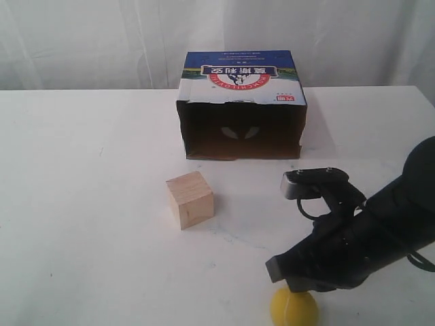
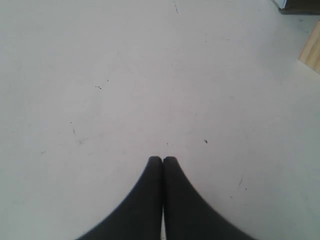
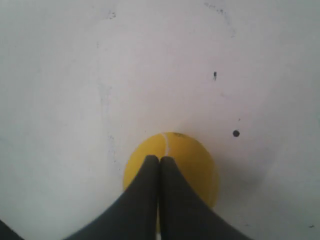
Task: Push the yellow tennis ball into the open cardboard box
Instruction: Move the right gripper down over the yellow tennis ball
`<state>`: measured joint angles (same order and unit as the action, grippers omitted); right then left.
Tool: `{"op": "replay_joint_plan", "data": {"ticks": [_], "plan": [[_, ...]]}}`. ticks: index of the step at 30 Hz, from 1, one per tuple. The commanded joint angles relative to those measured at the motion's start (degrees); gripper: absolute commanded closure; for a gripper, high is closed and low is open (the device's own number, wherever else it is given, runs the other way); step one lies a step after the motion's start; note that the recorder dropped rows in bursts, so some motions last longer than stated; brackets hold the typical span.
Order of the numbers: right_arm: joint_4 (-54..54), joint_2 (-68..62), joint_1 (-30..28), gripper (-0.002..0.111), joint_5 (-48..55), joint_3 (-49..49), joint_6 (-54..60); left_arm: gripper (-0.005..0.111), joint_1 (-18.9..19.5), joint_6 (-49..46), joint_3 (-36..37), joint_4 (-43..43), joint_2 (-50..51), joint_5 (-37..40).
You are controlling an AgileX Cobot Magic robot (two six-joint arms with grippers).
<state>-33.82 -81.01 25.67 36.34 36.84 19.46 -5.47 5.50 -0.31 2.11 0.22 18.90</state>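
The yellow tennis ball [image 1: 293, 307] lies at the table's near edge, well in front of the open cardboard box [image 1: 241, 105], whose dark opening faces the front. My right gripper [image 1: 280, 269] hangs just above the ball, covering its top. In the right wrist view that gripper [image 3: 159, 159] is shut with nothing between its fingers, and its tips lie over the ball [image 3: 196, 159]; I cannot tell whether they touch it. My left gripper [image 2: 162, 159] is shut over bare table and does not show in the exterior view.
A pale wooden cube [image 1: 190, 199] stands on the white table [image 1: 81, 204] left of the line from ball to box. The left wrist view catches the cube's edge [image 2: 312, 52] and a corner of the box [image 2: 300, 6]. White curtains hang behind.
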Motion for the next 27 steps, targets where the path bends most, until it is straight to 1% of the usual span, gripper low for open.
{"op": "replay_joint_plan", "data": {"ticks": [1, 4, 9, 12, 13, 14, 16, 22, 27], "plan": [[1.0, -1.1, 0.2, 0.108, -5.2, -0.3, -0.2, 0.107, -0.5, 0.0, 0.3, 0.1, -0.2, 2.2], [0.6, -1.7, 0.2, 0.108, -7.3, -0.3, -0.2, 0.107, -0.5, 0.0, 0.3, 0.1, -0.2, 2.2], [-1.2, 0.8, 1.4, 0.108, -3.3, -0.1, 1.5, 0.107, -0.5, 0.0, 0.3, 0.1, -0.2, 2.2], [-1.4, 4.2, 3.2, 0.108, -1.2, -0.1, 1.2, 0.107, -0.5, 0.0, 0.3, 0.1, -0.2, 2.2], [-1.2, 5.9, 5.0, 0.108, 0.5, -0.3, 0.9, 0.107, -0.5, 0.0, 0.3, 0.1, -0.2, 2.2], [-1.1, 6.2, 5.6, 0.108, 0.7, -0.7, 0.4, 0.107, -0.5, 0.0, 0.3, 0.1, -0.2, 2.2], [-1.1, 6.4, 6.6, 0.108, -1.1, -1.9, -0.9, 0.107, -0.5, 0.0, 0.3, 0.1, -0.2, 2.2], [0.0, 4.6, 6.7, 0.108, -5.2, -5.0, -2.2, 0.107, -0.5, 0.0, 0.3, 0.1, -0.2, 2.2], [1.2, 1.4, 6.7, 0.108, -14.5, -5.5, -2.2, 0.107, -0.5, 0.0, 0.3, 0.1, -0.2, 2.2]]}}
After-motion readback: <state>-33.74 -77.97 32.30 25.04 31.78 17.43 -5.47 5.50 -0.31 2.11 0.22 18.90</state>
